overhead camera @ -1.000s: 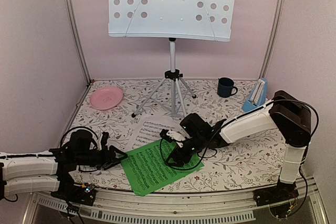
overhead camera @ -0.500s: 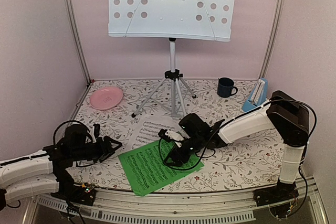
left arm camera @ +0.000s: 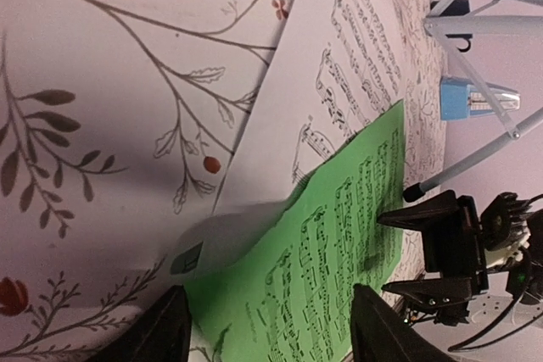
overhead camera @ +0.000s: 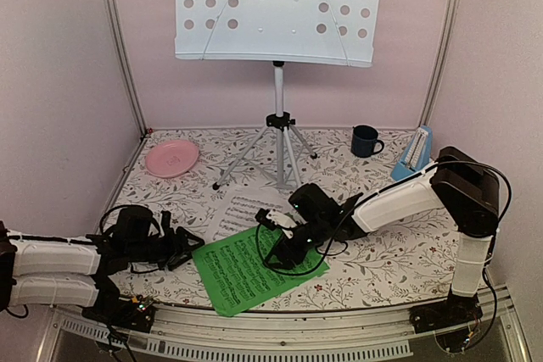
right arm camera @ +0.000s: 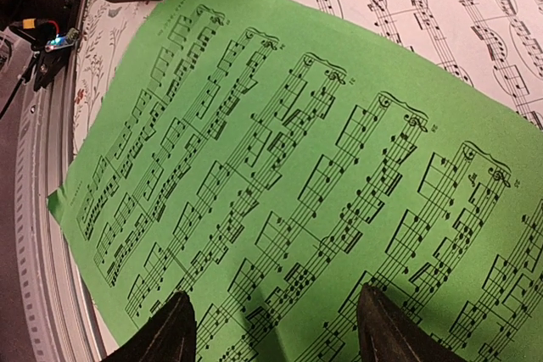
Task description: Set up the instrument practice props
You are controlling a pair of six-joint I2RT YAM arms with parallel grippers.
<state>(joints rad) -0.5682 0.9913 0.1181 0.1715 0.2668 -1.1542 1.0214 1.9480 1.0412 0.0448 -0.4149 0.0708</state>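
Top external: green page (overhead camera: pixel 233 273) lies angled near-left to far-right; left hand (overhead camera: pixel 192 245), right hand (overhead camera: pixel 277 260) both apart.

The top camera looks down from behind; both wrist cameras, close in, share the green page (right arm camera: pixel 280 167).

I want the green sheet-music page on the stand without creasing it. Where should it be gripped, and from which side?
Probably by its left corner, nearest the open left hand. The green sheet-music page lies flat, partly over the white page, so only an edge can be pinched, and that corner looks slightly raised in the left wrist view. Come in low from the left, one finger underneath.
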